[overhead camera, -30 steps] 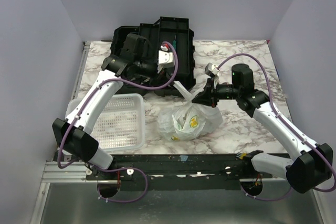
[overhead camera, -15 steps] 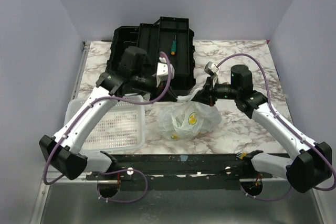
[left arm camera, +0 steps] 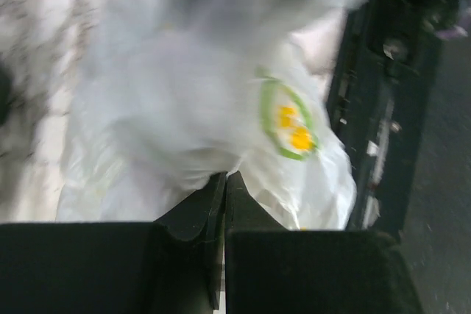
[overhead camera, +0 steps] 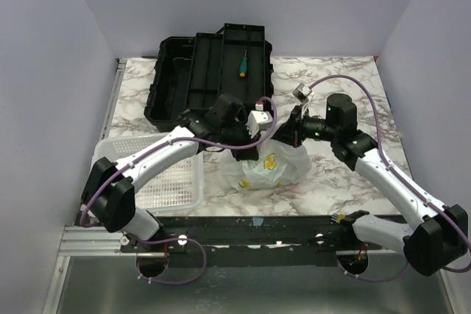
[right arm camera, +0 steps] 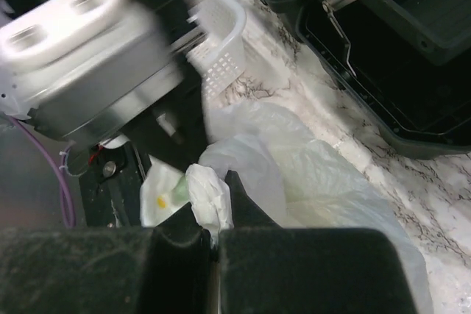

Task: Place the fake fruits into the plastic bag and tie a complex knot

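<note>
Having left the toolbox [overhead camera: 210,71], left end effector [left arm camera: 224,185] sits closed at the plastic bag [overhead camera: 278,171] (right end effector [right arm camera: 213,218] clamps it).

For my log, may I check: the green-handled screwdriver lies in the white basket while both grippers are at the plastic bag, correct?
Not quite: the top external view shows the screwdriver lying in the open black case, not the white basket. The left gripper and right gripper are indeed at the plastic bag.
</note>
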